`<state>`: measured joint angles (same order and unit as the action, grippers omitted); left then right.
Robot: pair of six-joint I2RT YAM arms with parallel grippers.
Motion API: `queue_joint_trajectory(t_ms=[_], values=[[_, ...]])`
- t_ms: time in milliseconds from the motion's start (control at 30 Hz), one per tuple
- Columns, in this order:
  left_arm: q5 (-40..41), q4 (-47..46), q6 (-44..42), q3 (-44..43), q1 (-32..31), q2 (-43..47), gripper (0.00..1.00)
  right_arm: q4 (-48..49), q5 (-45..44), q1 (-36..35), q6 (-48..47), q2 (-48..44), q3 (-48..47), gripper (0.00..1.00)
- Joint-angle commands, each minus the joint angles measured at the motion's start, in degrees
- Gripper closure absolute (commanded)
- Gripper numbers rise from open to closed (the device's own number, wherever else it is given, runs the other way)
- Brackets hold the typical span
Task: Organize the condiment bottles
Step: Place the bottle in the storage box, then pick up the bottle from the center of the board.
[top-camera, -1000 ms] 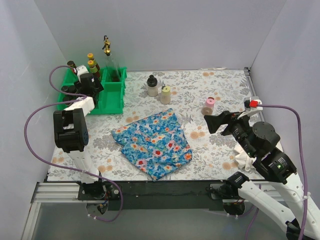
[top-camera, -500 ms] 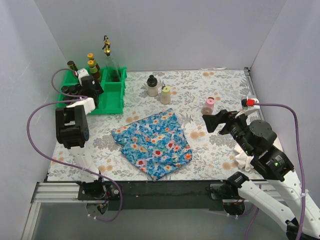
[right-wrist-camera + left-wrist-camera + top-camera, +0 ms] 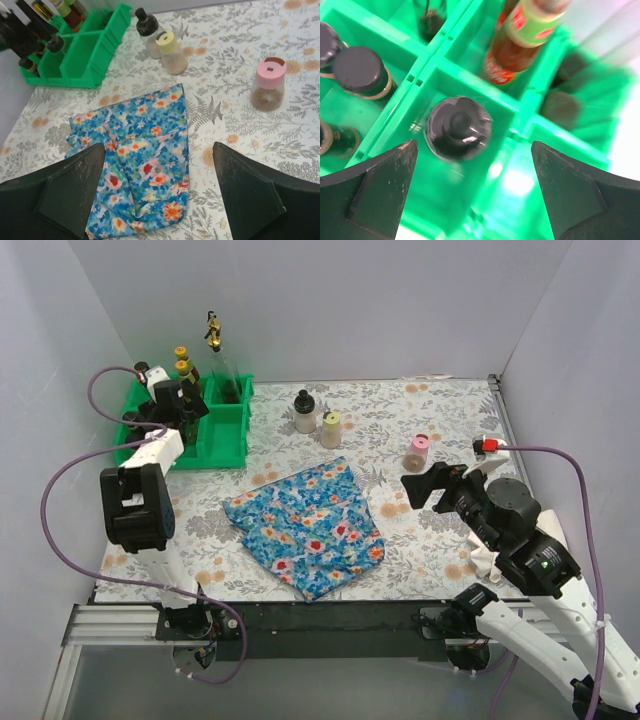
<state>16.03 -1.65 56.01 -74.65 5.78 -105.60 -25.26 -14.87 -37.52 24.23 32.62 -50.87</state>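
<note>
Left gripper (image 3: pixel 473 146), right gripper (image 3: pixel 159 146) gaped empty — left over black-capped jar (image 3: pixel 459 128) in tray (image 3: pixel 525 107); safest exit looked straight up

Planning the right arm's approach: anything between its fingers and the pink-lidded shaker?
Nothing. In the right wrist view, only bare floral tabletop lies between the right fingers and the pink-lidded shaker; the blue cloth sits off to the side.
</note>
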Motion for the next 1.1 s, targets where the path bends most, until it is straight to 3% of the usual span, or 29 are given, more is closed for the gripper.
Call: queue_joint_trajectory(t_ms=[0, 200, 333, 467, 700, 1067], values=[[-5.0, 8.8, 5.8, -0.8, -0.2, 11.1, 0.02, -4.0, 0.9, -0.1, 2.6, 2.4, -2.1, 0.04], [-18.7, 9.9, 7.3, 4.0, -2.7, 18.4, 0.02, -6.6, 2.0, 0.0, 3.4, 0.1, -2.0, 0.03], [-21.3, 9.9, 3.6, 4.6, -8.9, 20.3, 0.02, -8.1, -1.8, -0.1, 3.2, -2.4, -2.1, 0.02], [-21.6, 9.6, 0.5, 2.3, -17.0, 19.1, 0.02, -8.2, -1.0, -0.1, 2.9, -3.0, -2.0, 0.02], [-25.6, 8.3, 1.8, -4.3, -19.3, 9.2, 0.03, -7.3, 0.8, -0.1, 3.6, -4.8, -0.1, 0.02], [-13.8, 5.4, -5.5, -14.8, -27.9, -6.4, 0.02, -2.8, 2.6, -0.1, 2.3, -4.9, -0.1, 0.01]])
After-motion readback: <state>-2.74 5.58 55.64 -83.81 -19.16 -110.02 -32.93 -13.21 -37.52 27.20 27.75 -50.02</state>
